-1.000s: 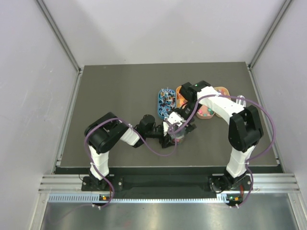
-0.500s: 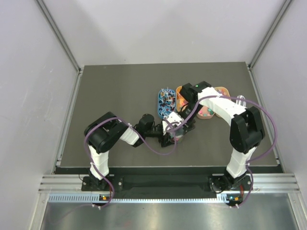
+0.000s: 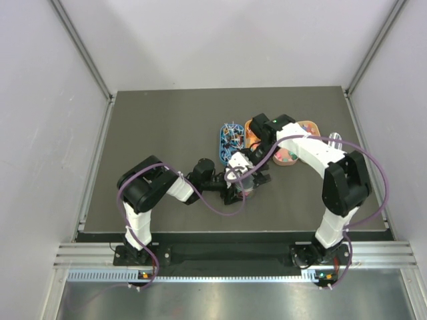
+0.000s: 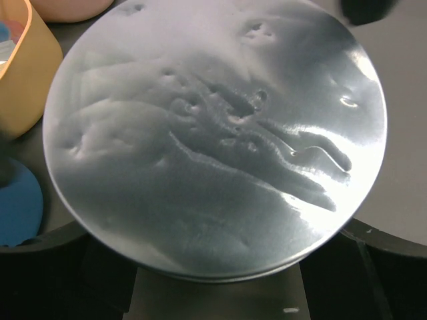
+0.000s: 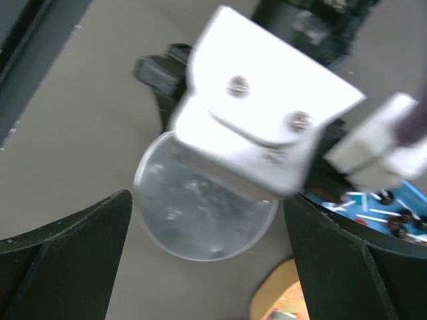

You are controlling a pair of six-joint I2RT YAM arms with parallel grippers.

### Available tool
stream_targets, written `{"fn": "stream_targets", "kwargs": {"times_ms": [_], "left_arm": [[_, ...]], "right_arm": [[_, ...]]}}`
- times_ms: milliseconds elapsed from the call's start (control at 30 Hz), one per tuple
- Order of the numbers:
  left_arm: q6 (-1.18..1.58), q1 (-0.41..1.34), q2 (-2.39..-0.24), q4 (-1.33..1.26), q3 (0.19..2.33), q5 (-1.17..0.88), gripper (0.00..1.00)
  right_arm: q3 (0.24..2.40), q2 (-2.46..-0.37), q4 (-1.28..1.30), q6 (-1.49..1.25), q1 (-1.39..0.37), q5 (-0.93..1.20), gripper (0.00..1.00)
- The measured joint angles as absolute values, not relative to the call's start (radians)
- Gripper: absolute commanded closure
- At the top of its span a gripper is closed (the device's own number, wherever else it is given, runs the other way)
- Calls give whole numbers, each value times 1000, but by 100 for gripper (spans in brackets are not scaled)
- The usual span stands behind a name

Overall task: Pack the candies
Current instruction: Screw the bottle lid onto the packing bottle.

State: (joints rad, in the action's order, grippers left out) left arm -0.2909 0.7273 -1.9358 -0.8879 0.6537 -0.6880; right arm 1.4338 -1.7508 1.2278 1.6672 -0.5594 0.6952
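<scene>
Left gripper (image 3: 234,189) clamps the jar (image 4: 213,140) at centre. Right gripper (image 5: 208,240) hangs over it, fingers spread wide, holding nothing. Candies (image 3: 231,140) sit in trays (image 3: 221,143) just beyond, too tiny to tell which way they point.

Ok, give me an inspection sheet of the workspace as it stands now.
Surface: dark grey table.
Job's things: candies lie in the oval trays, centre-right; whether any are in the clear jar cannot be told.
Clutter: small clear item right of the trays, too small to identify.
Grippers: left gripper closed around the jar; right gripper open above it.
Cables: purple cables along both arms, one loop near the jar.
Surroundings: pale walls; metal rail at the near edge.
</scene>
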Motion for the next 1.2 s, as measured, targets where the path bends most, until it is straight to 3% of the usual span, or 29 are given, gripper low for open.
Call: {"fn": "stream_targets", "kwargs": {"times_ms": [433, 700, 1000, 1200], "left_arm": [[-291, 727, -1936, -888, 654, -688, 97], [-291, 727, -1936, -888, 654, -688, 97], [-291, 727, -1936, -888, 654, -688, 97], [-291, 727, -1936, -888, 654, -688, 97]], "right_arm": [[1496, -1824, 1264, 1697, -553, 695, 7], [1496, -1825, 1266, 1700, -553, 690, 22], [1493, -1824, 1250, 1665, -561, 682, 22], [1484, -1817, 1231, 1629, -567, 670, 30]]}}
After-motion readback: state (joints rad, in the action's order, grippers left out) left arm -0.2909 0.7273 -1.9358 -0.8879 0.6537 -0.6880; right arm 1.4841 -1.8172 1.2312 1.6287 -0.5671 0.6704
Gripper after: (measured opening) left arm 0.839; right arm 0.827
